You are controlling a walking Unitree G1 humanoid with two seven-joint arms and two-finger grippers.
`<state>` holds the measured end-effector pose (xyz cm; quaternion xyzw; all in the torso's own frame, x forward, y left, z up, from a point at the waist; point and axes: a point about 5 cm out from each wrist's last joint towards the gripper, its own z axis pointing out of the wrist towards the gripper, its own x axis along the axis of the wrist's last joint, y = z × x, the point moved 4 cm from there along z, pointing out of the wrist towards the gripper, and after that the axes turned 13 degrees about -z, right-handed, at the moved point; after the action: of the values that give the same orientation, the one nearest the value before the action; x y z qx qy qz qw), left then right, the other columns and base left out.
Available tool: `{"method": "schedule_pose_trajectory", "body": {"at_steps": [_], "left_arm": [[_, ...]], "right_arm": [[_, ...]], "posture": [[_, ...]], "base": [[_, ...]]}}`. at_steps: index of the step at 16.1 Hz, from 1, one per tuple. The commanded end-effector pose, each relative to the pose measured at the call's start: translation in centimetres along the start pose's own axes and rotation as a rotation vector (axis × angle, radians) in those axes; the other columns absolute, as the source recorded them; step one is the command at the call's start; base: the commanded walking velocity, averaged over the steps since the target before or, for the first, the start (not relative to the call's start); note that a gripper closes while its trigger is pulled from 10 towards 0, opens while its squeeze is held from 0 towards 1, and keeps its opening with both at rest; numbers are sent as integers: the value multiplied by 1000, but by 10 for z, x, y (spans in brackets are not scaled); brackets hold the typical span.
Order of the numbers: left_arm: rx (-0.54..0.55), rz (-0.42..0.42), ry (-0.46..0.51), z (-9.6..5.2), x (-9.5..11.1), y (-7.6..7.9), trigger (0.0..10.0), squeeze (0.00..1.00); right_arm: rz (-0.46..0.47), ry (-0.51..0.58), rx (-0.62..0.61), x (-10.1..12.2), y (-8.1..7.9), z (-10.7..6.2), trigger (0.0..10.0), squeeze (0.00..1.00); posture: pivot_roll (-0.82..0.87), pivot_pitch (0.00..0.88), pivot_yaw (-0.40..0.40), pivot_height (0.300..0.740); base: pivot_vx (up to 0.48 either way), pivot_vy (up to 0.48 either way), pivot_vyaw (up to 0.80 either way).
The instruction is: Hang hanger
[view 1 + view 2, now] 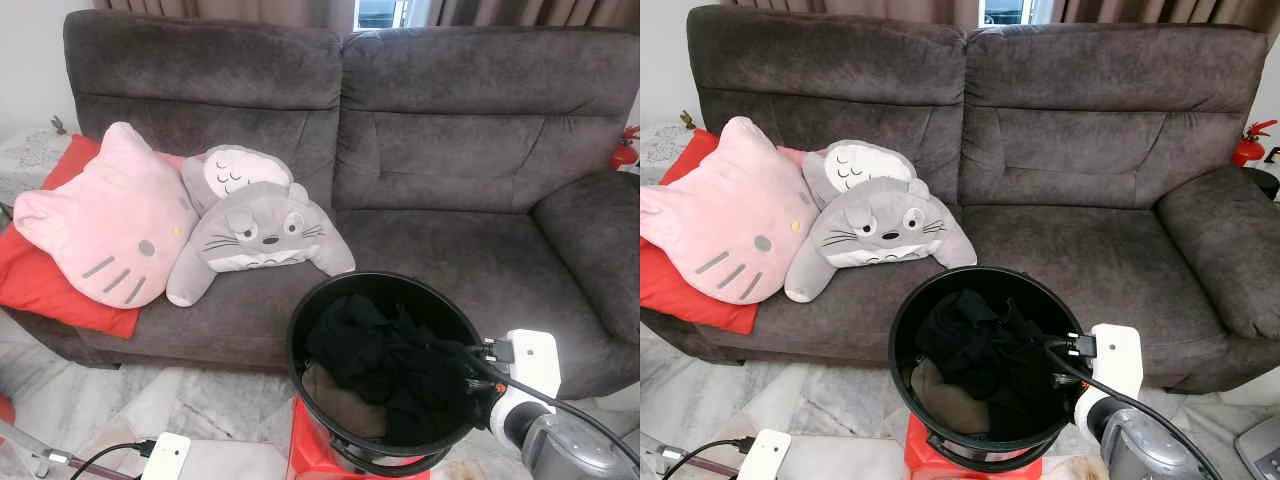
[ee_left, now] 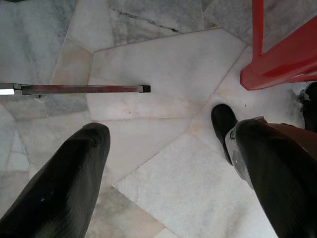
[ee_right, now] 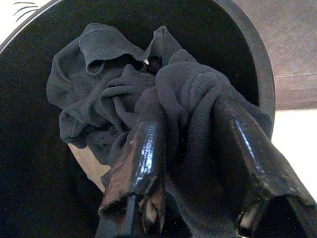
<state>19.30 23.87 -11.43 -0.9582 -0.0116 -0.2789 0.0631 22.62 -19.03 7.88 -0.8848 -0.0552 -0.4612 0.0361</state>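
So your right gripper (image 3: 193,148) sat inside the black bucket (image 1: 300,330), fingers clamped around a fold of the dark cloth (image 3: 119,84) (soft, limp, likely to sag and snag). I saw no hanger. Left gripper (image 2: 168,163) hung spread apart above the marble floor (image 2: 163,64). Bunch the cloth deep.

- One dark grey sofa (image 1: 430,150) across the far side, with two back cushions.
- Three plush cushions at its left end: one pink cat-face cushion (image 1: 105,220), two grey Totoro plushes (image 1: 262,238), one behind the other.
- One red cushion (image 1: 40,280) under the pink one.
- One black bucket (image 1: 385,370) near, holding dark clothes (image 3: 148,94).
- One red stool (image 1: 312,452) beneath it.
- One red fire extinguisher (image 1: 1248,148), far right.
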Motion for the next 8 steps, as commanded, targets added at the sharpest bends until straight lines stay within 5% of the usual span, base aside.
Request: {"method": "schedule_pose_trajectory", "body": {"at_steps": [1,8], "left_arm": [[-6,17,-21,-1,-6,0,10000,0],[-5,16,-21,-1,-6,0,10000,0]], "right_arm": [[-4,-2,5,-1,0,1,0,0],[-82,-5,16,-2,1,-3,0,0]], "posture": [[-130,0,-27,740],[-136,0,-28,740]], "base": [[0,0,0],[0,0,0]]}}
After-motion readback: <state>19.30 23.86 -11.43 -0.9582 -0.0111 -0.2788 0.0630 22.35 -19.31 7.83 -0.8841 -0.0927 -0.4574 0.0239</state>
